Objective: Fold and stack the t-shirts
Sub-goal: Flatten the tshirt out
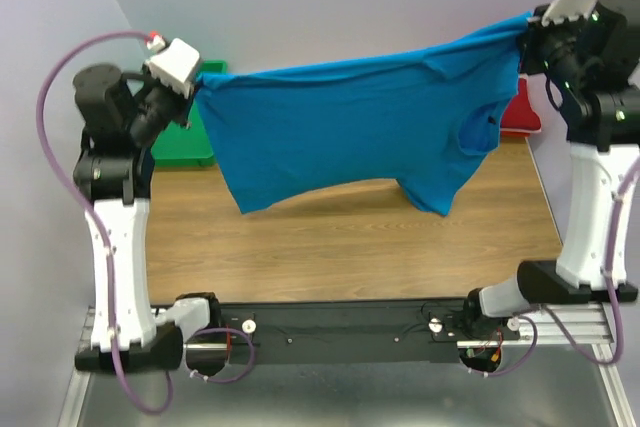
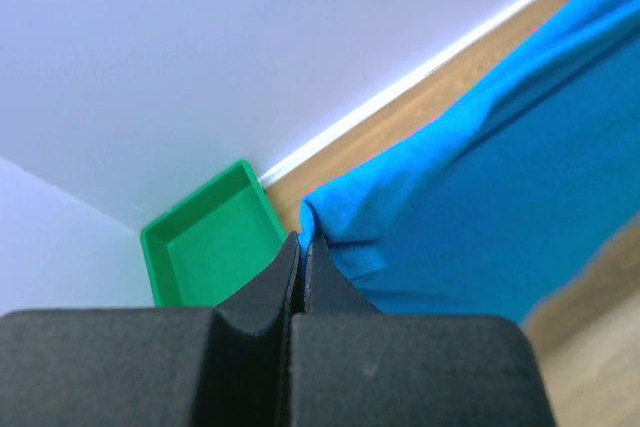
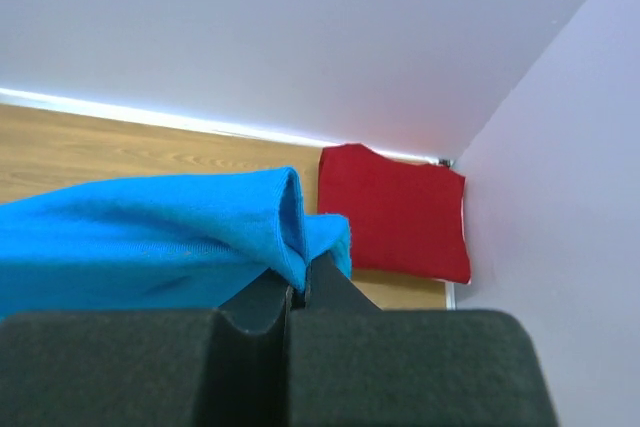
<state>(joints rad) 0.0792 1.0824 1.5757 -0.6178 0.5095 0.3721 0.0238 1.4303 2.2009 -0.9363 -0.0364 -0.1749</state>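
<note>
Cloth of the blue shirt (image 1: 350, 132) hangs stretched above the desk (image 1: 330, 237) between my left fingers (image 1: 196, 82) and right fingers (image 1: 527, 32), from overhead. My left wrist shows those fingers pinching a blue corner, green tray (image 2: 215, 237) behind. My right wrist shows fingers pinching another edge, red shirt (image 3: 395, 212) lying in the far corner.

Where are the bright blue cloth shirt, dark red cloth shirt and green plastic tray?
bright blue cloth shirt (image 1: 340, 132): top view, hanging middle.
dark red cloth shirt (image 3: 395, 212): right wrist view, its centre.
green plastic tray (image 2: 215, 252): left wrist view, bare floor.
</note>
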